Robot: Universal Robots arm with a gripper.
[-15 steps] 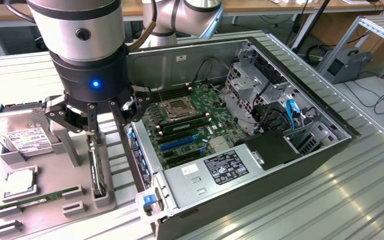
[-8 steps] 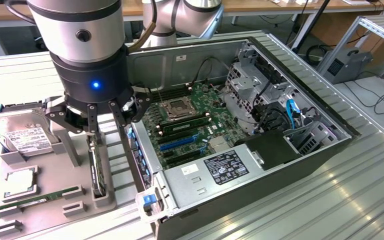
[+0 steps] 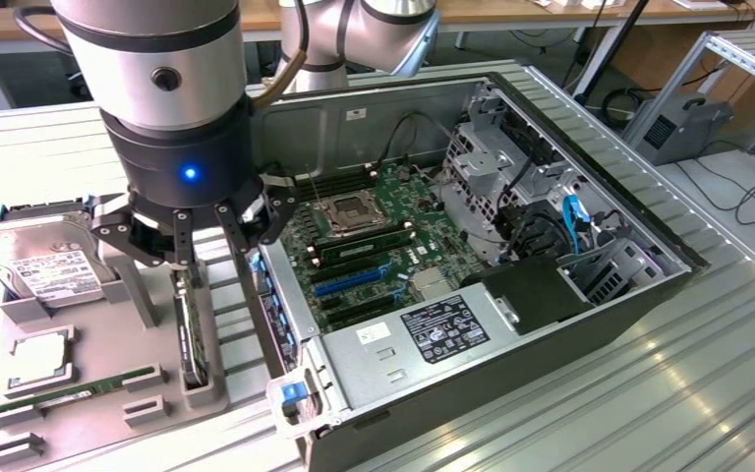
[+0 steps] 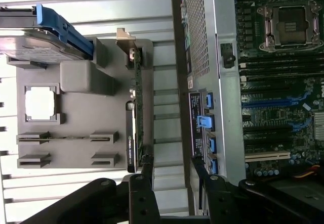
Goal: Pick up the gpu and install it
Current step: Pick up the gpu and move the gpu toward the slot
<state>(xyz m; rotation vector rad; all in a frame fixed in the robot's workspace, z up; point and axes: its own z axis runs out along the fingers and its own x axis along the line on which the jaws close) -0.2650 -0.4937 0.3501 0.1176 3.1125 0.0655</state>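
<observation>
The tool (image 3: 211,267) hung with its fingers (image 4: 146,169) spread apart and nothing between them. It was over the near end of the gpu (image 3: 192,336), which stood on edge in a slot of the grey holder tray (image 3: 95,329) on the worktop (image 3: 692,393). The tray sat just beside the open computer case (image 3: 338,118). Contact between tool and gpu could not be made out. A hard drive (image 3: 36,258) sat at the tray's far end.

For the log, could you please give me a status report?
Tool open, empty. Graphics card standing in grey holder, not gripped. Computer case close alongside.
</observation>
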